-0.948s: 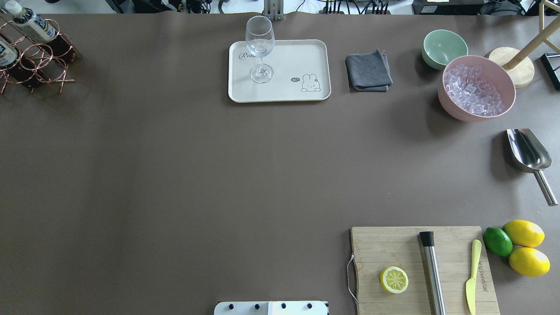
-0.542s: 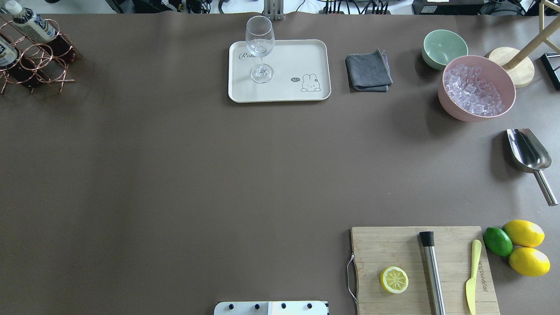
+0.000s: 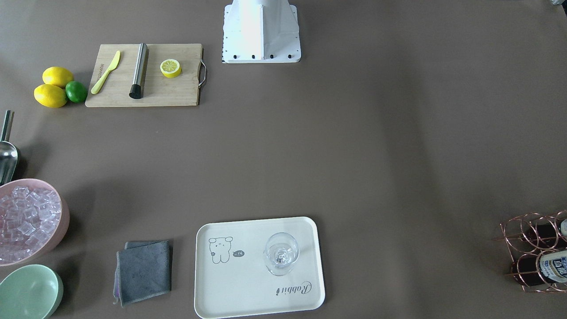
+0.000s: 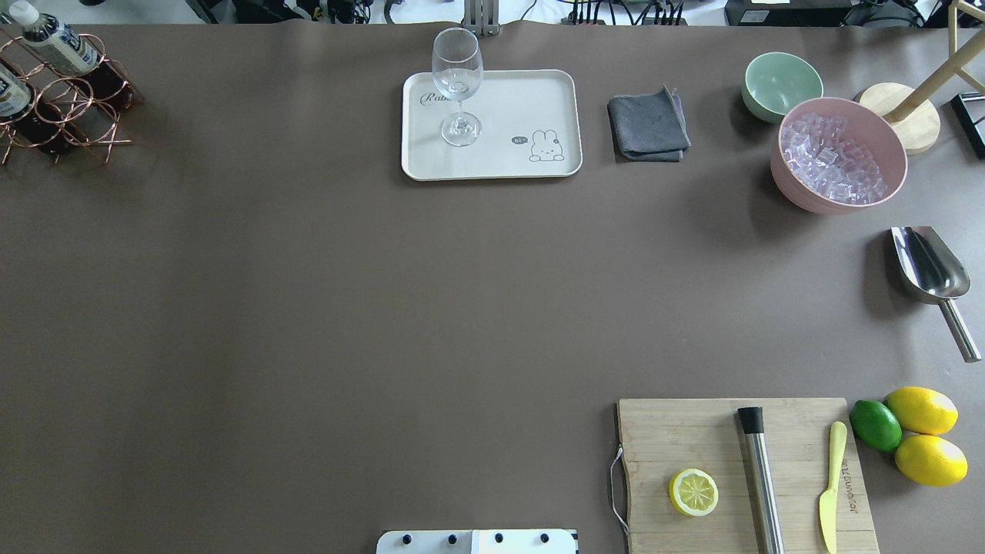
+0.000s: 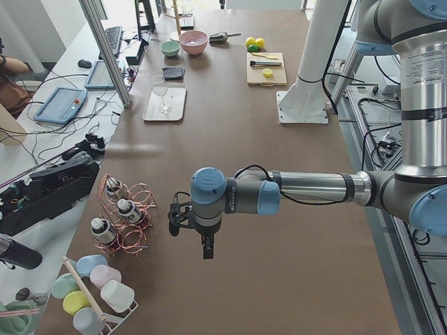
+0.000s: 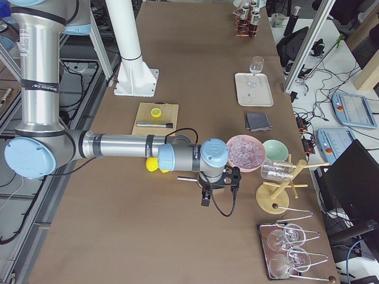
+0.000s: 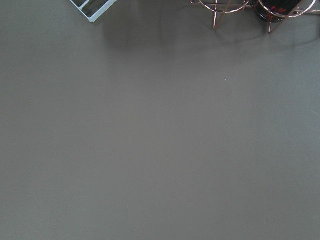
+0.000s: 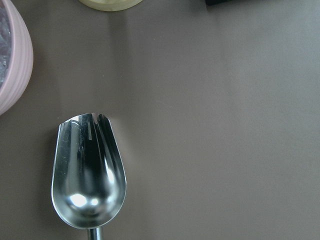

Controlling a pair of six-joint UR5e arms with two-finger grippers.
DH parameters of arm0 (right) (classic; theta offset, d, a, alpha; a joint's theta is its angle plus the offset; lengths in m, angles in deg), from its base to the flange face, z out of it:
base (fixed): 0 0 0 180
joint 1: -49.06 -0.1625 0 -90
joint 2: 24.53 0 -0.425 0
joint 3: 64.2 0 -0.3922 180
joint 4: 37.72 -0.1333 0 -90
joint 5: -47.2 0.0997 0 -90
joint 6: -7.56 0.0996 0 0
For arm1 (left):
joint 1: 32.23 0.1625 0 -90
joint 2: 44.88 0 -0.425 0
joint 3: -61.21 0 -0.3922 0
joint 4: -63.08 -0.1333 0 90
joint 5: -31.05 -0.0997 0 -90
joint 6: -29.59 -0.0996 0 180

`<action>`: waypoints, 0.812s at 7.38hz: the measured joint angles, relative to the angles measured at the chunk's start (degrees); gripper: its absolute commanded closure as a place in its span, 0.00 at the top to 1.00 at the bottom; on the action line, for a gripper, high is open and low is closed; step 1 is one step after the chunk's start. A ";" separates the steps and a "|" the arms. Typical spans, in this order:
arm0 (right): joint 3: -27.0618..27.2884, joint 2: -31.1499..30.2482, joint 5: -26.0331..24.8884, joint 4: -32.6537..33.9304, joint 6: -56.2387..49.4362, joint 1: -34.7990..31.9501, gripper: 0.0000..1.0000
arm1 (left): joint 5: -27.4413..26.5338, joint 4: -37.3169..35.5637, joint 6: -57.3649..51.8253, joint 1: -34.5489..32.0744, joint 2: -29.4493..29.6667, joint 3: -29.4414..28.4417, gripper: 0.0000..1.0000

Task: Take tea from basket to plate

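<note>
Seen from across the table, the basket (image 3: 522, 232) stands out on my left gripper's side with the tea (image 3: 553, 266) lying in its cells, and the plate (image 3: 248, 283) carries a glass (image 3: 281, 253). From overhead, the tea (image 4: 58, 46) leans in the basket (image 4: 69, 108), well apart from the plate (image 4: 523, 100). From the left end, my left gripper (image 5: 207, 250) hangs pointing down over the table (image 5: 279, 279). The basket (image 5: 143, 206) and tea (image 5: 129, 211) are near it, on the side away from my base, and the plate (image 5: 167, 108) is far off along the table. I cannot tell how wide this gripper stands, but it holds nothing. From the right end, my right gripper (image 6: 205, 200) hangs near the pink bowl (image 6: 246, 151), far from the basket (image 6: 246, 18), and its opening I cannot tell either. My left wrist sees the basket's (image 7: 220, 6) feet ahead. My right wrist looks down on a scoop (image 8: 89, 172) beside the pink bowl (image 8: 12, 60).
</note>
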 measured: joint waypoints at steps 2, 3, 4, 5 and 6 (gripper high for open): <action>0.01 2.03 -0.11 -0.08 -0.25 0.78 1.00 | -0.10 -0.10 0.10 0.03 0.59 -0.02 0.98; 0.01 3.30 -0.11 -0.10 -0.29 1.33 1.00 | -0.24 -0.10 0.10 0.01 0.67 -0.14 0.98; 0.00 4.27 -0.01 -0.18 -0.30 1.97 1.00 | -0.35 -0.09 0.05 0.03 0.69 -0.23 0.98; -0.07 5.24 0.03 -0.68 -0.31 2.88 1.00 | -0.37 -0.08 0.02 0.04 0.71 -0.30 0.98; -0.18 5.97 0.04 -1.93 -0.26 3.74 1.00 | -0.32 -0.08 0.04 0.04 0.71 -0.33 0.98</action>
